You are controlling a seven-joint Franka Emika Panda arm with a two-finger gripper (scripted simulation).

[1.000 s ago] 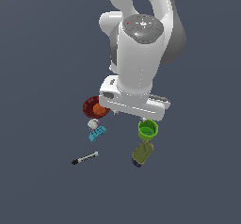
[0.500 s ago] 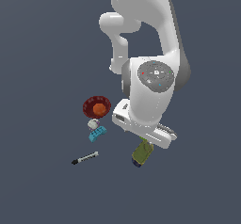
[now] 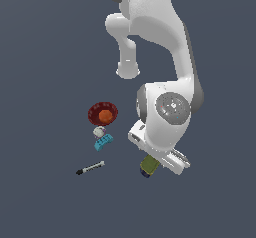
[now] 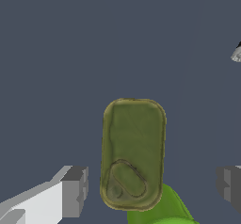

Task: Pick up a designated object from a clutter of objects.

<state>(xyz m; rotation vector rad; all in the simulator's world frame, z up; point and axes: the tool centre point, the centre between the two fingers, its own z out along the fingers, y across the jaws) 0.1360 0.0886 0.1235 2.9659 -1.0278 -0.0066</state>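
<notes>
The designated object, a flat olive-green tin [image 4: 133, 152] with rounded corners, lies directly under my wrist camera. My gripper [image 4: 151, 188] is open, its grey fingers [image 4: 75, 191] standing wide apart on either side of the tin and touching nothing. In the exterior view the tin [image 3: 149, 165] pokes out from beneath the white hand [image 3: 159, 151]. The rest of the clutter lies toward the exterior view's left. A green cup [image 4: 160, 211] sits against one short end of the tin and is hidden by the hand in the exterior view.
To the exterior view's left of the tin are a dark red bowl [image 3: 96, 111] holding an orange ball [image 3: 105, 115], a white lump [image 3: 99, 131], a light-blue brick [image 3: 103, 142] and a black-and-white marker [image 3: 90, 168].
The arm has swung down and toward the exterior view's right, so the hand now hangs low over the tin. The green cup, visible a second ago, is now covered.
</notes>
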